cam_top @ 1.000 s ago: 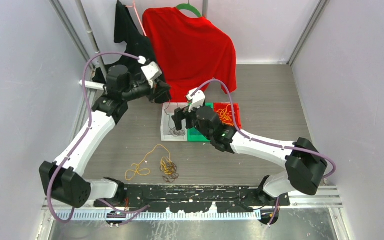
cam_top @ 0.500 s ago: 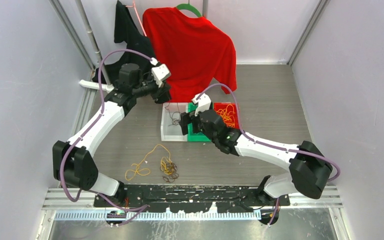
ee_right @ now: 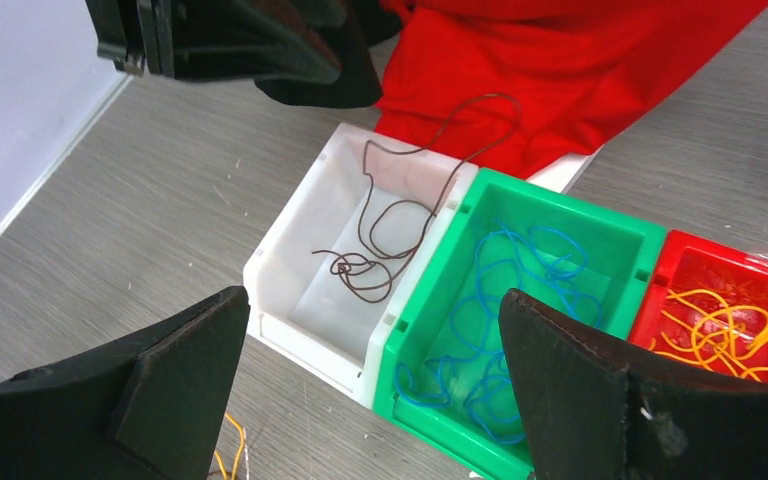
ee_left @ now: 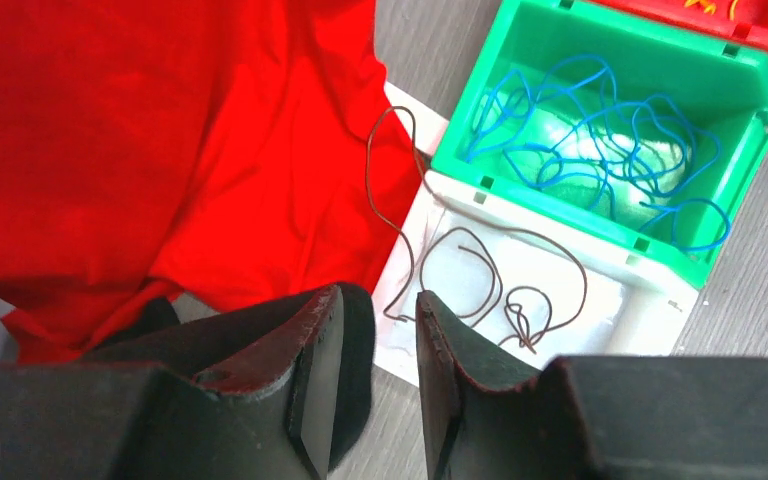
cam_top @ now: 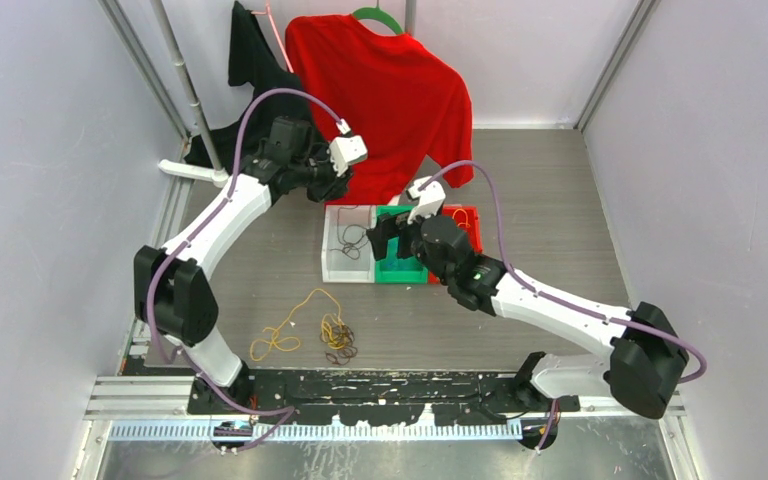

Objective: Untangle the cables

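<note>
A dark brown cable lies coiled in the white bin, one end draped over the far rim onto the red shirt. Blue cables fill the green bin. Orange-yellow cables lie in the red bin. A tangle of orange-yellow and brown cables rests on the table near the arm bases. My left gripper hovers at the white bin's far-left corner, jaws slightly apart, nothing between them. My right gripper hangs wide open above the white and green bins.
The red shirt on a green hanger and a black garment hang at the back; the shirt's hem touches the bins. A metal pole stands at the back left. Grey walls close in both sides.
My left arm moved down toward the white bin and its jaws parted. My right gripper opened fully and drew back toward the green bin. The brown cable now lies spread in the white bin.
</note>
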Action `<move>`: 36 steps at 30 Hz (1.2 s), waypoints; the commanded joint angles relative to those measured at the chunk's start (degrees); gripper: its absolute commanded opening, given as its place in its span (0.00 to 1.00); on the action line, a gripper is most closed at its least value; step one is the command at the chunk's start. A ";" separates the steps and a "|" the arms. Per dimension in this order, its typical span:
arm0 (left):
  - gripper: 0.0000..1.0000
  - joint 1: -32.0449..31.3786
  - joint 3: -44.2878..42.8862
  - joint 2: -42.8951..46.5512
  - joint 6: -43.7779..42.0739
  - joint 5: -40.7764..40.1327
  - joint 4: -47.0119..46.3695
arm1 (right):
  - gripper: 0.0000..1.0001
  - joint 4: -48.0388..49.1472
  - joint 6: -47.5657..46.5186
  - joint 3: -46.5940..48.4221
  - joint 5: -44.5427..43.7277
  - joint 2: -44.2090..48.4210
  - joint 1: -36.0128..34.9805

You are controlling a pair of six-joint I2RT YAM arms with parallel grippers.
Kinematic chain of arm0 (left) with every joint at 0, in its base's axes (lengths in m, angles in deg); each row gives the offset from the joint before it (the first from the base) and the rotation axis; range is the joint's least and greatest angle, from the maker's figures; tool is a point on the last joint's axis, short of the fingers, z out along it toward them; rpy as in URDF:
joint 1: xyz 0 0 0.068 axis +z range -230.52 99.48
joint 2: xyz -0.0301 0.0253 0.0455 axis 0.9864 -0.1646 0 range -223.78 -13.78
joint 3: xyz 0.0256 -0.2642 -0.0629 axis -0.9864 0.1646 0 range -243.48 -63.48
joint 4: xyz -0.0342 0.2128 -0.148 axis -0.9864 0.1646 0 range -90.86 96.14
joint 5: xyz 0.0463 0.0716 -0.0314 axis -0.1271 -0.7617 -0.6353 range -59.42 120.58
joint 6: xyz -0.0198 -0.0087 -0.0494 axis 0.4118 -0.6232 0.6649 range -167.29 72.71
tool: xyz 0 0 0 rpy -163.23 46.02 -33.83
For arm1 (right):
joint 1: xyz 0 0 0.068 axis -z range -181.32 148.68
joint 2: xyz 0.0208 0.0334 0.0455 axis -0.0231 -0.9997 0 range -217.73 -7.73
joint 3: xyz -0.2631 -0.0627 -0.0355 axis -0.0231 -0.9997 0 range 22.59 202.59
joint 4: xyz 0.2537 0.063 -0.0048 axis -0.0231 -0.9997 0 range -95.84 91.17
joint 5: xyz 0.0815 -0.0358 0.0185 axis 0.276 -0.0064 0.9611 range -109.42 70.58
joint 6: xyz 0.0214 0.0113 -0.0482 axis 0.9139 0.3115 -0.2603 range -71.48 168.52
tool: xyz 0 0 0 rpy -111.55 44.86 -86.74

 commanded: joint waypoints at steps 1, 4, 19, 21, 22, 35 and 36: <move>0.35 0.06 -5.41 -1.70 -2.18 -1.57 8.60 | 1.00 -0.44 3.37 -0.89 -0.91 4.04 1.48; 0.37 -0.23 -6.38 -1.96 -1.17 -2.85 8.62 | 1.00 -1.83 4.00 -0.96 -0.98 4.91 1.75; 0.59 4.45 -11.77 5.47 5.45 4.21 25.05 | 0.97 -6.53 7.11 10.47 10.07 -6.91 10.55; 0.59 6.59 -10.95 6.71 6.15 5.74 26.94 | 0.91 -8.62 6.68 16.76 14.41 -12.74 12.82; 0.60 7.98 -10.54 7.22 6.29 6.63 27.76 | 0.88 -9.70 5.84 19.47 15.95 -15.59 13.54; 0.64 22.32 -0.87 15.58 -2.03 17.69 42.14 | 0.77 -16.00 -1.57 38.88 20.01 -38.41 16.49; 0.65 22.33 -0.21 16.16 -2.12 17.90 42.37 | 0.76 -15.27 -1.74 39.48 20.47 -39.17 16.54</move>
